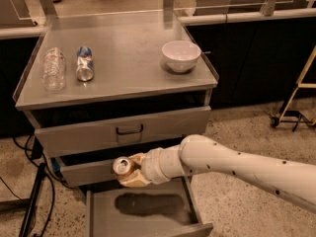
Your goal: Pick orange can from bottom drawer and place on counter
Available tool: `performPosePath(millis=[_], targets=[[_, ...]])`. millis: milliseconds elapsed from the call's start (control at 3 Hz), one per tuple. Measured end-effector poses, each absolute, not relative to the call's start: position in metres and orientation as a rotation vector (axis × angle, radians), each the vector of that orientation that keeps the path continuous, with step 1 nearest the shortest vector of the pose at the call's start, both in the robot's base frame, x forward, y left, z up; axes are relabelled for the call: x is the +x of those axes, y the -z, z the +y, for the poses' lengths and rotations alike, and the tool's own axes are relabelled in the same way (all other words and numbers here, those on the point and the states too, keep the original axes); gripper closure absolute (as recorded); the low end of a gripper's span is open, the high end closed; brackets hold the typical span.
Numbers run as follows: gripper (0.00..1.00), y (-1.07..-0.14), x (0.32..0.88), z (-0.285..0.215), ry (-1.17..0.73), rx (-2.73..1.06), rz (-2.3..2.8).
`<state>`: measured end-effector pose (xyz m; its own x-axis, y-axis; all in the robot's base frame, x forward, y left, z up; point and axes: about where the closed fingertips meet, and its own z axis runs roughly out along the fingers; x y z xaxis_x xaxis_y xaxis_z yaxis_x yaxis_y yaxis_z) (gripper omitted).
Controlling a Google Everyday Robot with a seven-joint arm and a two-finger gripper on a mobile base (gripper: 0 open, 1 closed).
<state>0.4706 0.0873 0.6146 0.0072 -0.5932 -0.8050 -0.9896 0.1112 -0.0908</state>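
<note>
Steel counter (128, 58): upper centre of the frame, a brushed top with low raised edges.
Clear plastic bottle (53, 69): lying on its side at the counter's left.
Blue-and-silver can (84, 63): lying just beside the bottle, on its right.
White bowl (180, 56): upright near the counter's right edge, well apart from the bottle and can.
Top drawer (163, 125): grey front with a black handle, under the counter.
Middle drawer (81, 173): its front shows to the left of the gripper.
Bottom drawer (101, 216): pulled open at lower centre, with a flat metal floor.
Shadow (148, 204): a dark patch on the drawer floor, below the arm's end.
Orange can (122, 166): lower centre-left, held in the air above the open bottom drawer and in front of the middle drawer, tilted with its silver top towards the camera.
Gripper (129, 172): at the can, with its tan fingers (132, 182) clamped around the can's body.
Arm (237, 167): white, reaching in from the lower right edge.
</note>
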Motion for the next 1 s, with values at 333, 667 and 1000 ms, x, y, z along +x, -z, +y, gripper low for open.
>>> performPosePath(millis=[333,667,1000], targets=[[1.00,-0.615,0.471,0.088,-0.698,-1.566,1.671],[1.00,-0.638,0.473,0.089,-0.673,-1.563,1.642],[1.00,-0.669,0.477,0.087,-0.623,-1.560,1.623]])
